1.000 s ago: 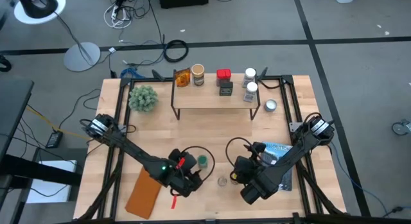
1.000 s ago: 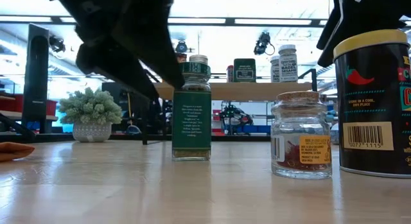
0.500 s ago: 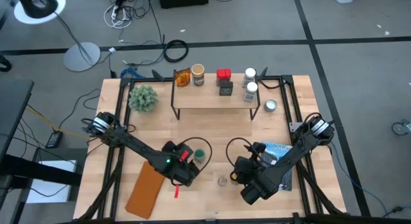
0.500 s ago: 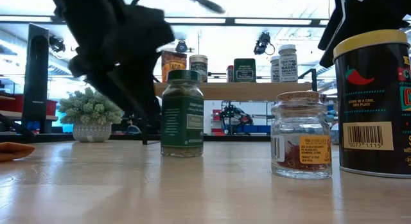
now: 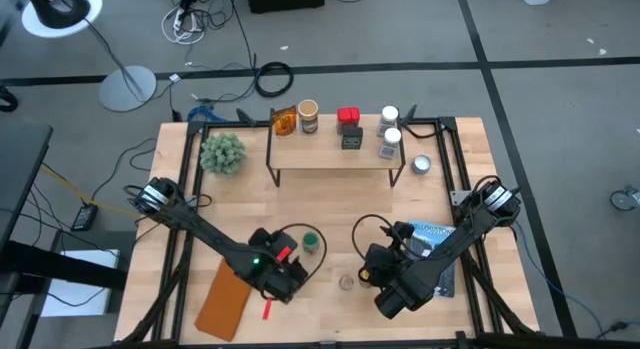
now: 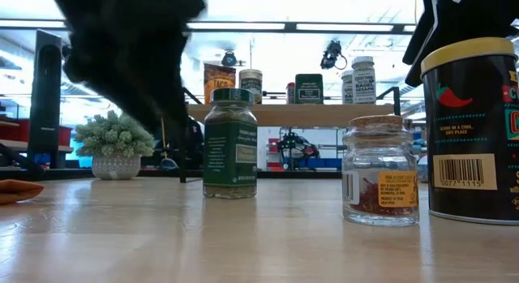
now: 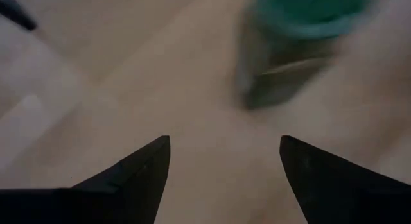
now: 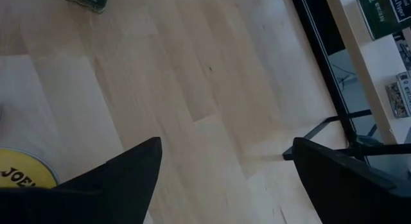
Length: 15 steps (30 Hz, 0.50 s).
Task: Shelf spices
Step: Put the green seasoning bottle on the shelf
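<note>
The left gripper [image 5: 289, 276] hovered low over the front of the big wooden tabletop [image 5: 330, 199], its two dark fingers [image 7: 138, 169] spread wide with nothing between them. Just beyond its fingertips stood a green-lidded glass jar of dried herbs [image 5: 311, 241], upright on the tabletop and apart from the fingers; the left wrist view showed it blurred [image 7: 292, 47], and the low view showed it standing free beside the dark mass of the arm [image 6: 230, 143].

The right gripper [image 5: 374, 271] waited at the front right of the tabletop, its jaws also spread and empty. Close beside it stood a small clear jar with a cork lid [image 6: 379, 169] holding red threads, and next to that a black can with a yellow lid and a red chilli on its label [image 6: 473, 129].

The low, wide light-wood shelf on thin black metal legs [image 5: 335, 154] stood at the far middle of the tabletop. On it or along its far edge sat an amber packet [image 5: 284, 120], a tan-lidded jar [image 5: 308, 114], a red tin [image 5: 347, 116], a black box [image 5: 351, 137] and two white-lidded jars [image 5: 390, 131].

A small potted green plant [image 5: 222, 152] sat left of the shelf, a shallow round silver tin [image 5: 421, 165] right of it, and a blue-and-white flat packet [image 5: 432, 232] lay under the right arm.
</note>
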{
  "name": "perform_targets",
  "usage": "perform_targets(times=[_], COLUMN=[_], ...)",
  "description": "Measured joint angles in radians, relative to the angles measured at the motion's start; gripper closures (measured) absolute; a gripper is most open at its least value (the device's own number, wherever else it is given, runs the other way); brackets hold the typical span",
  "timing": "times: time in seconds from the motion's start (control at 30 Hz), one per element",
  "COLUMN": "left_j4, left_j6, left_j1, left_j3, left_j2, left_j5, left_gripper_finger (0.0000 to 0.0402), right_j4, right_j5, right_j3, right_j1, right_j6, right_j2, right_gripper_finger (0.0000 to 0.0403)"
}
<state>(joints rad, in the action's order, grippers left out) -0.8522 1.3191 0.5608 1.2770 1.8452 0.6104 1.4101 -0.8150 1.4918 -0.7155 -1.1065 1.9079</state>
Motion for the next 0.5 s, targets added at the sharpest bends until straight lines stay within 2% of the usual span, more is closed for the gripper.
perform_targets(times=[0.17, 0.3, 0.5], left_j4=[0.102, 0.187, 0.217], left_j6=[-0.007, -0.028, -0.009], left_j1=[0.026, 0.009, -0.023], left_j3=[0.065, 0.072, 0.071], left_j2=[-0.001, 0.000, 0.028], left_j5=[0.038, 0.059, 0.062], left_gripper_finger=[0.0104, 0.0104, 0.0104], right_j4=[0.000, 0.000, -0.003], right_j5=[0.000, 0.000, 0.005], right_j3=[0.000, 0.000, 0.000], right_j1=[0.000, 0.000, -0.003], right_j6=[0.005, 0.005, 0.005], right_j2=[0.000, 0.000, 0.000], right_gripper_finger=[0.0057, 0.0057, 0.0057])
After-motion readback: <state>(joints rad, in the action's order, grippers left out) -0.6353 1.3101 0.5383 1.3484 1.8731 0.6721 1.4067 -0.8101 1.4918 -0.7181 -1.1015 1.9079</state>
